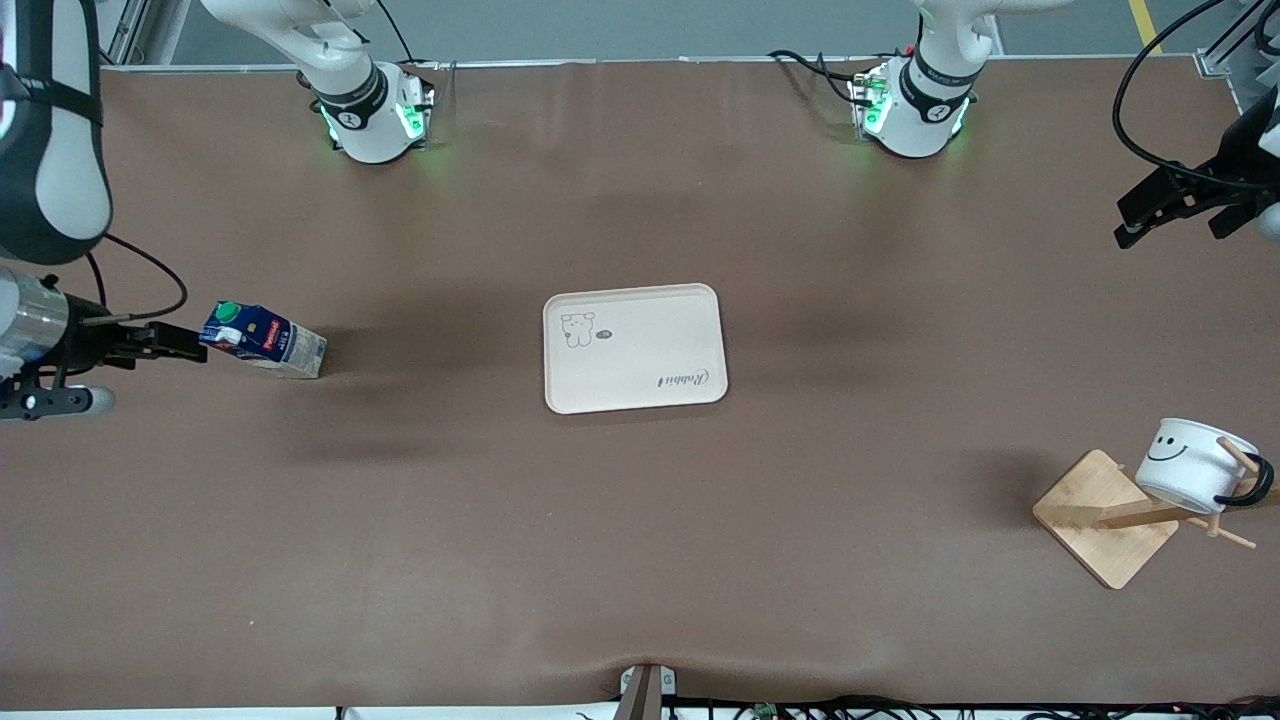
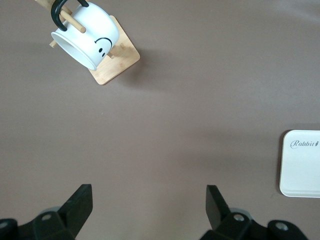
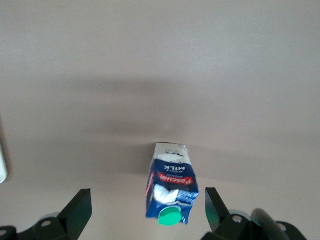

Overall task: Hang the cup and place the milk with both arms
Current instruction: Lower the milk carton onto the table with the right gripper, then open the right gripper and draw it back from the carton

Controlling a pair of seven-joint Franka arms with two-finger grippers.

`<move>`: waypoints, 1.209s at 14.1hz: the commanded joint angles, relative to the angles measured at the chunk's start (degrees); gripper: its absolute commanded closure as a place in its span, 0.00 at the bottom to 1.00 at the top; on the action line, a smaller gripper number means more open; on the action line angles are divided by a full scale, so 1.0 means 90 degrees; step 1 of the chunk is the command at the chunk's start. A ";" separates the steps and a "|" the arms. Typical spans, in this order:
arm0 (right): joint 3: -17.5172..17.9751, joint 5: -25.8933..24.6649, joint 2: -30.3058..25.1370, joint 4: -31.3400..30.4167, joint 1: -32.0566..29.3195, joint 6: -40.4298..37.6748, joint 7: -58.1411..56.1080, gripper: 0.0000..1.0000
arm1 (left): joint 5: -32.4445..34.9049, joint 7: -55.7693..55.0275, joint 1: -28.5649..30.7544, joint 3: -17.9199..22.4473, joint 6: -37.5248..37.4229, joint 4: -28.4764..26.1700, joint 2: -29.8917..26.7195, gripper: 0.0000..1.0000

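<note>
Bench (image 1: 640,560) w/ tray (image 1: 634,347) in mid, bare. Wooden rack (image 1: 1110,515) at left arm's end; cup (image 1: 1195,465) already hangs on a peg by its handle. Milk (image 1: 264,340) stands on bench at right arm's end, not on tray yet. Left pincer (image 2: 149,207) wide open, empty, up over bench, waiting. Right pincer (image 3: 148,210) wide open above milk cap, nothing held. Risk: a closing finger clips the cap, carton tips or slides away.
</note>
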 commanded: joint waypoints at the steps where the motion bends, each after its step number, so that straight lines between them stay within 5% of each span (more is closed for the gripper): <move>1: -0.0013 0.0078 -0.0172 0.0309 0.0132 -0.0797 0.0323 0.00 | -0.0075 -0.0029 0.0023 -0.0005 -0.0186 0.0341 0.0218 0.00; 5: -0.0120 -0.0321 -0.0806 0.1373 0.0065 -0.2782 0.0989 0.00 | -0.0065 0.0030 0.0013 -0.0005 -0.0196 0.0341 0.0218 0.00; 8: -0.0130 -0.0508 -0.1257 0.1218 0.0035 -0.2599 0.1009 0.00 | -0.0065 0.0039 0.0032 -0.0005 -0.0196 0.0351 0.0218 0.00; 13: -0.0032 -0.0731 -0.1248 0.0886 0.0375 -0.1963 0.2693 0.00 | -0.0055 0.0049 0.0013 -0.0014 -0.0186 0.0360 0.0276 0.00; 17: -0.0013 -0.1163 -0.1199 0.0886 0.0719 -0.2013 0.2816 0.00 | -0.0026 0.0059 0.0013 -0.0014 -0.0186 0.0438 0.0296 0.00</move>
